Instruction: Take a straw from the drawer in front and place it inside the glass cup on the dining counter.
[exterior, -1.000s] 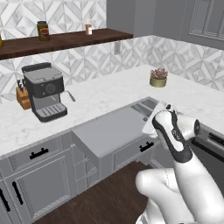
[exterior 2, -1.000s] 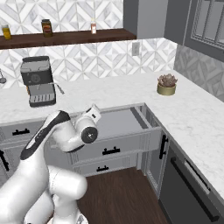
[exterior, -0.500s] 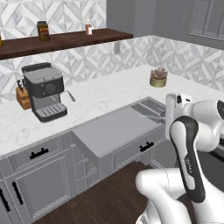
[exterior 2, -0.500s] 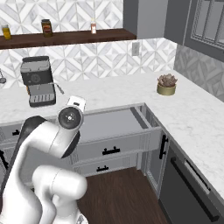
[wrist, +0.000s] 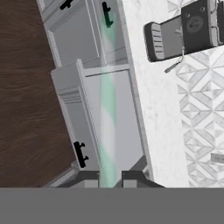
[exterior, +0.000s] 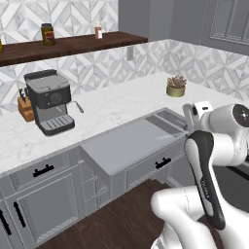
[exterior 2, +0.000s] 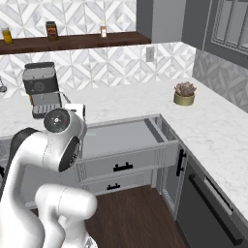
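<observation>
Gripper (wrist: pixel 109 179) closed on the straw (wrist: pixel 106 127): in the hand view the two dark finger tips stand close together at the bottom, and a long, pale greenish, half-transparent stick runs up from between them across the scene below. Beneath the hand, the drawer (exterior: pixel 131 143) stands pulled out from the cabinet run, its shallow grey interior open to view, short black bar handle (exterior: pixel 162 163) on the framed front; the same drawer (exterior 2: pixel 121 140) shows in the right base view just right of the arm's white shoulder. Dark wood floor (exterior: pixel 121 219) lies in front of the cabinets. Behind the drawer, the white marble countertop (exterior: pixel 121 99) runs left to right and turns the corner at right. On it at left, a black and grey espresso machine (exterior: pixel 48 99) with a wooden knife block (exterior: pixel 24 108) just beside it; at far right, a small potted succulent (exterior: pixel 175 86). Above, a dark brown wooden shelf (exterior: pixel 73 44) carries a jar (exterior: pixel 47 34) and a small bottle (exterior: pixel 98 30), well apart.
</observation>
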You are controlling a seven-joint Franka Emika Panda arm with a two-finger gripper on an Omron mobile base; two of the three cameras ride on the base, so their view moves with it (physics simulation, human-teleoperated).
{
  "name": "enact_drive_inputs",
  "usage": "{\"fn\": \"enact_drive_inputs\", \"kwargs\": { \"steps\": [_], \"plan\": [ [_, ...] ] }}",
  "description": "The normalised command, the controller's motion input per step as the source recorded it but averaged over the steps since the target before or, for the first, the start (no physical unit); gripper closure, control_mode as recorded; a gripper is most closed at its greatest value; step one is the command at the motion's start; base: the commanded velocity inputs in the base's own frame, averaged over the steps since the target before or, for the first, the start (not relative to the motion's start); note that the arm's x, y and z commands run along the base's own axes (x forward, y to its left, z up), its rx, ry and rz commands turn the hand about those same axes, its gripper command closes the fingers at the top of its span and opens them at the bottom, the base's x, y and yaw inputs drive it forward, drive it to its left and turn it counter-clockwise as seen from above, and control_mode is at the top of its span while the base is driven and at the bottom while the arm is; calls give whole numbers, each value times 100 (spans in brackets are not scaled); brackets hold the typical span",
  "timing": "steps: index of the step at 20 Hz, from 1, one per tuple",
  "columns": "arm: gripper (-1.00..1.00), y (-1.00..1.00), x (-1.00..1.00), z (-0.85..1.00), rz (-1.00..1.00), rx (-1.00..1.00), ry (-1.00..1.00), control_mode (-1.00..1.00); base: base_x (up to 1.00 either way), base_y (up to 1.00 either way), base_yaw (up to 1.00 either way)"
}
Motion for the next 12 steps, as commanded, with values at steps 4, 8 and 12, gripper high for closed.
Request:
{"fn": "enact_drive_inputs", "kwargs": {
  "steps": [4,8,12],
  "plan": [
    [100,0,-20,-23,0,1,-17,-100,0,0,0],
    [100,0,-13,-19,0,0,-12,-100,0,0,0],
    [100,0,-10,-6,0,0,-7,100,-22,0,-2]
  ]
}}
